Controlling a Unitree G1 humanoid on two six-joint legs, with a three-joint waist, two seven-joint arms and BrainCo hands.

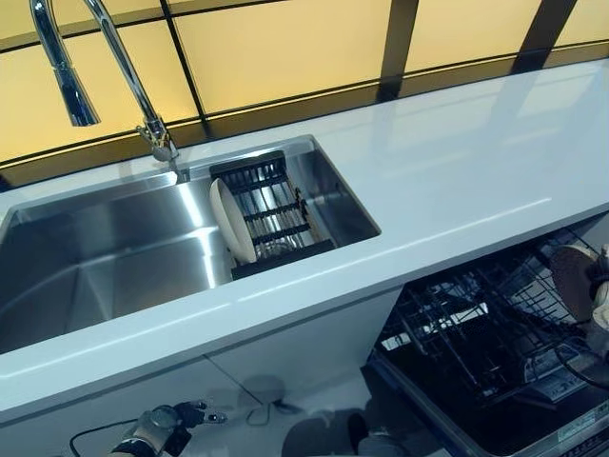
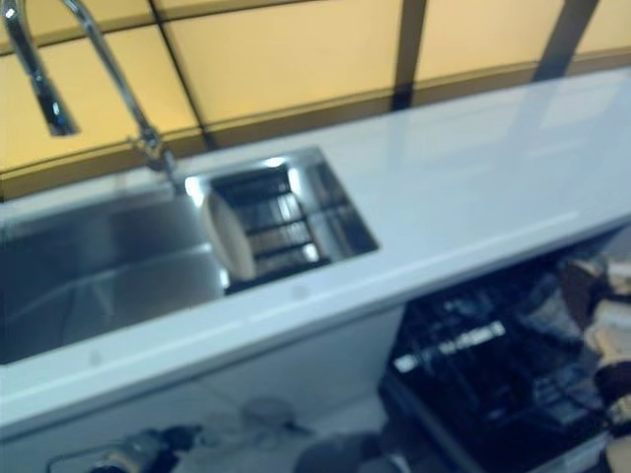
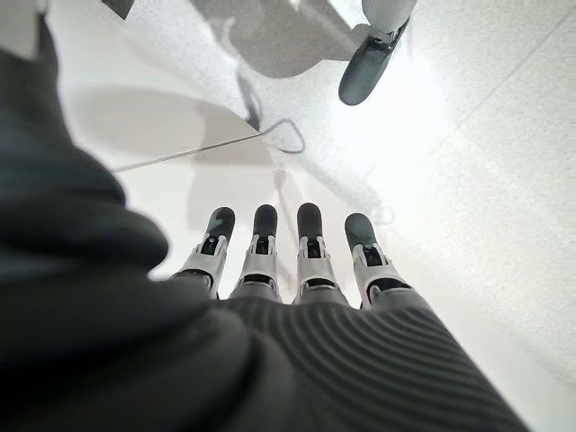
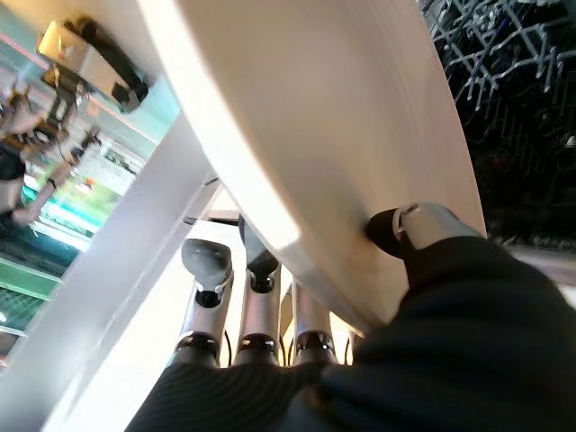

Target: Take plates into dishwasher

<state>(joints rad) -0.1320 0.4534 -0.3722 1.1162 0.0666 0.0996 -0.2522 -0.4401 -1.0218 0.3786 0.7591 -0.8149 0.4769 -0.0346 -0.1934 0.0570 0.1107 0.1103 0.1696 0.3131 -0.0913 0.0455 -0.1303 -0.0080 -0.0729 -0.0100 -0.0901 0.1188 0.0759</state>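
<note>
we held a cream plate (image 4: 333, 135) pinched between thumb and fingers of our right hand (image 4: 423, 297) over the open dishwasher's black rack (image 1: 476, 333), while another plate (image 1: 231, 221) stood on edge in the sink's (image 1: 114, 257) drainer (image 1: 271, 214) and our left hand (image 3: 288, 270) hung low, fingers straight, holding nothing.

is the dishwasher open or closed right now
Open. The dishwasher under the counter has its black wire rack exposed, and the right hand holds a plate over it.
</note>
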